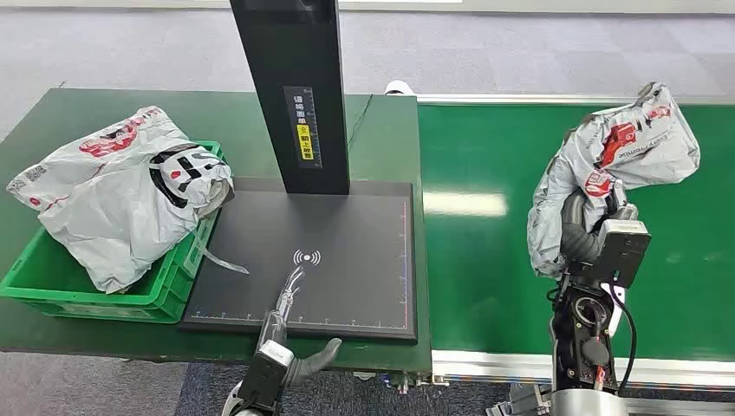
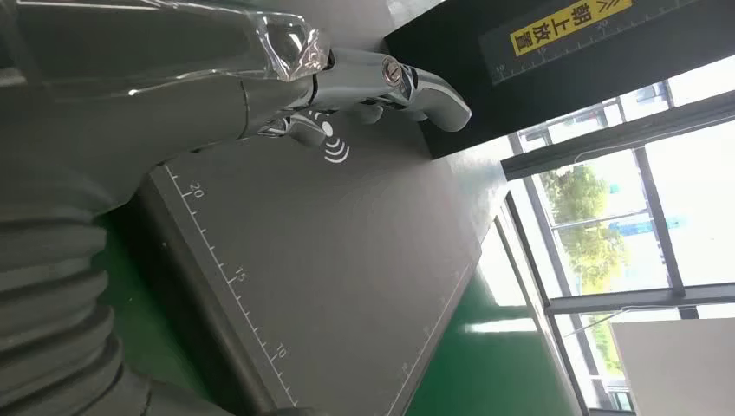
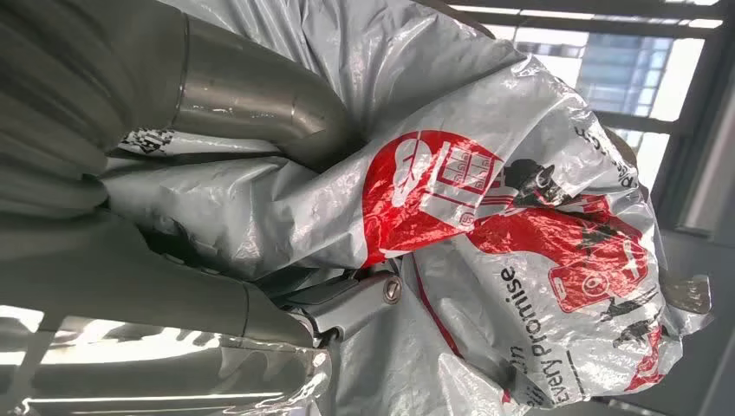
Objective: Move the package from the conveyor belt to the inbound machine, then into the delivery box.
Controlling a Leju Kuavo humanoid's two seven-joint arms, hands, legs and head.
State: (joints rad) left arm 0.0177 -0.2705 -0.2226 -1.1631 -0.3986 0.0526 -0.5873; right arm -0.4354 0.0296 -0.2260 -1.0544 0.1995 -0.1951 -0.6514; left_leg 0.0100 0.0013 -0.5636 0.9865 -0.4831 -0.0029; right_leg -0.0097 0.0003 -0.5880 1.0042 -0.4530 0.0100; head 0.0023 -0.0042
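The package [image 1: 620,160] is gripped by the right robot hand [image 1: 598,227] and held up over the conveyor belt [image 1: 485,286], its long axis running up and away from the wrist. The inbound machine [image 1: 347,286] lies to its left across the belt edge — the carry is judged to go that way. The left robot hand [image 1: 290,290] is held over the machine's near edge, fingers extended, nothing gripped — the box [image 1: 52,290] beyond already holds a bag [image 1: 113,208].

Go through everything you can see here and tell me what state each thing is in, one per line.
Package: lifted above the conveyor belt, crumpled, gripped by the right hand.
Left hand: fingers stretched out, holding nothing, over the scanner pad.
Scanner pad: nothing lying on it.
Green crate: holds other grey bags, heaped above its rim.
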